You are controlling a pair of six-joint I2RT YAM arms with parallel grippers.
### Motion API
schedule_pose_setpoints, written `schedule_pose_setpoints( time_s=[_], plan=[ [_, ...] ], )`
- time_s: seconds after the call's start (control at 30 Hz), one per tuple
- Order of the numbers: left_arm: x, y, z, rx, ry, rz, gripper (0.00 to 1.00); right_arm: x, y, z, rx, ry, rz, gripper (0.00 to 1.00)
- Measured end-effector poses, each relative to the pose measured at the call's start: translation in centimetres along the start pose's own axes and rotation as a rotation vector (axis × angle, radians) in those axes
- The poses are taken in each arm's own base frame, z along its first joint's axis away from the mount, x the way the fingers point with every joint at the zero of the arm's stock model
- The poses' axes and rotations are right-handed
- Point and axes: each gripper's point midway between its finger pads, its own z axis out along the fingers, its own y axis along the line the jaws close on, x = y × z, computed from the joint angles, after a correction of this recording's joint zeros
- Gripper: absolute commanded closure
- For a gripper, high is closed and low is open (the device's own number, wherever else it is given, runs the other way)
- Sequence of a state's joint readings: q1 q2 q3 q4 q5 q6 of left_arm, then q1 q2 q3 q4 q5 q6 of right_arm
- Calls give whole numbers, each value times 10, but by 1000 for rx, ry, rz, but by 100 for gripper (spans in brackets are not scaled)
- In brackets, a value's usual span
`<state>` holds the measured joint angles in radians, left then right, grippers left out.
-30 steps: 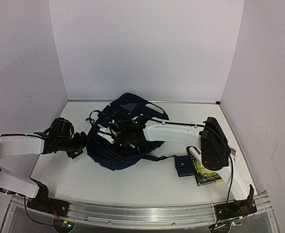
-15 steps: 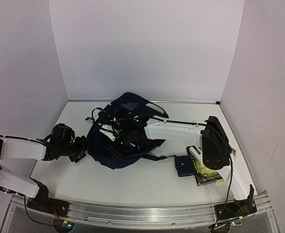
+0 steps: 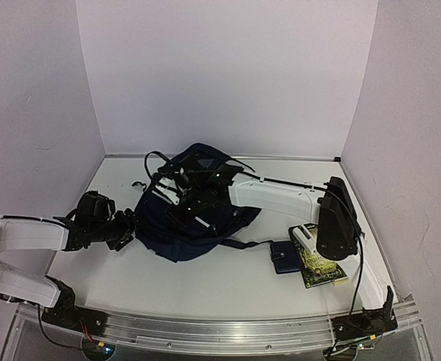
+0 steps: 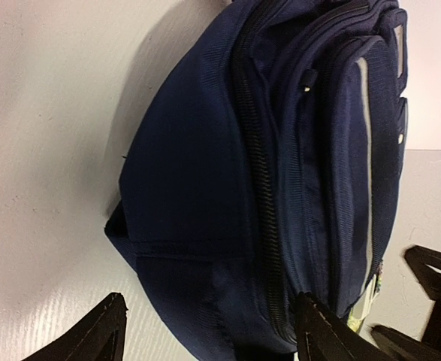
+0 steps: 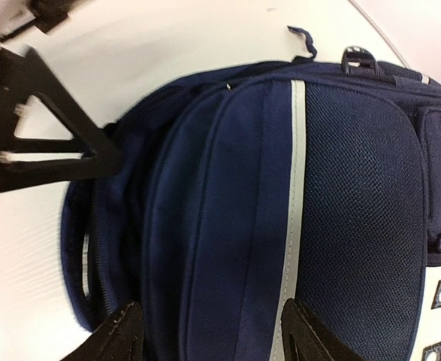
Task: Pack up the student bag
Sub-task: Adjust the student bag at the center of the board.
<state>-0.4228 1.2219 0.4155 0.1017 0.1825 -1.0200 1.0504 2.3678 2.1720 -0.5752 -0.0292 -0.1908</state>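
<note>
The student bag lies in a navy heap in the middle of the counter, its dark straps trailing toward the top and the right of the overhead frame.

My left gripper reaches in from the left of that frame, at the bag's left edge. Its jaws are spread wide. In its wrist view one finger sits at the bottom left over bare counter, and the other sits at the bottom centre against the bag's fabric, so the bag's side fills the gap between them. A long dark zipper runs down the bag just above that gap.

My right gripper comes across from the right and hangs over the middle of the bag. Its jaws are also wide apart and hold nothing. Between its fingers I see the front pocket, with a white stripe running down it and a dark mesh panel to the stripe's right. One black finger of the left gripper shows at the upper left of this view, at the bag's edge.

At the lower right of the overhead frame, at the end of a bag strap, a small navy wallet lies just beside a green-covered book.
</note>
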Motion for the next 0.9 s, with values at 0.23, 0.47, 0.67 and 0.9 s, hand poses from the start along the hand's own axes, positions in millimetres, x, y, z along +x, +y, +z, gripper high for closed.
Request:
schedule_pose_setpoints(
  time_s=[0.23,0.47,0.67,0.9],
  plan=[
    [5,-1,-4,16,2,1,20,37,-1,38,43,98,-47,34],
    [19,16,9,-11,34,-44,30,38,-5,38,104,111,-99,100],
    [21,20,29,-17,45,-67,45,31,-4,29,130,112,-93,100],
    [15,17,47,-22,70,-78,67,6,-9,-10,96,58,-35,100]
  ],
)
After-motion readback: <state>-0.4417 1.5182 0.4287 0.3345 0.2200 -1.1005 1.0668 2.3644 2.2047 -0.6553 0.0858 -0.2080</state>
